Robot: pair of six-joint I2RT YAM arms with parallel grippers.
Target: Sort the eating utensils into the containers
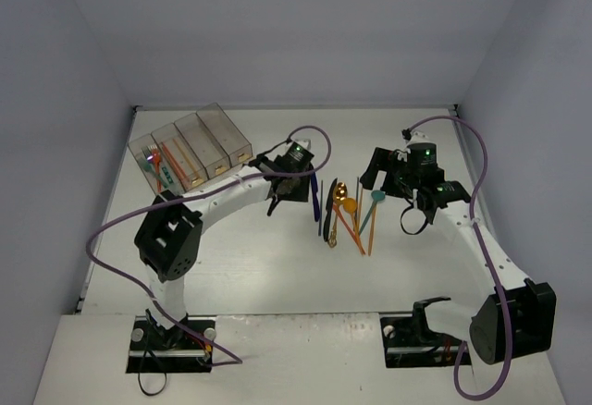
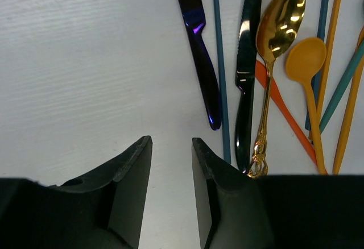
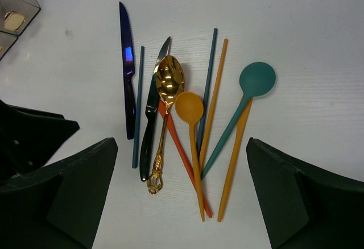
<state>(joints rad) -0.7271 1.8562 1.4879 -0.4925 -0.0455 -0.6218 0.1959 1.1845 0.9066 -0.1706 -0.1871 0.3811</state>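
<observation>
Gold, orange, teal & black slim utensils lie bunched on white tabletop, well apart from clear smoky-plastic four-bin tray far left, w/ left gripper narrowly parted, empty, near dark-blue knife, and right gripper spread wide overhead, prob. lining up a pick.

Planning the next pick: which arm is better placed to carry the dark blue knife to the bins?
Probably left. The left gripper sits empty beside the dark blue knife, and the bins stand on its side. The right gripper hovers open over the utensil pile, farther from both.
</observation>
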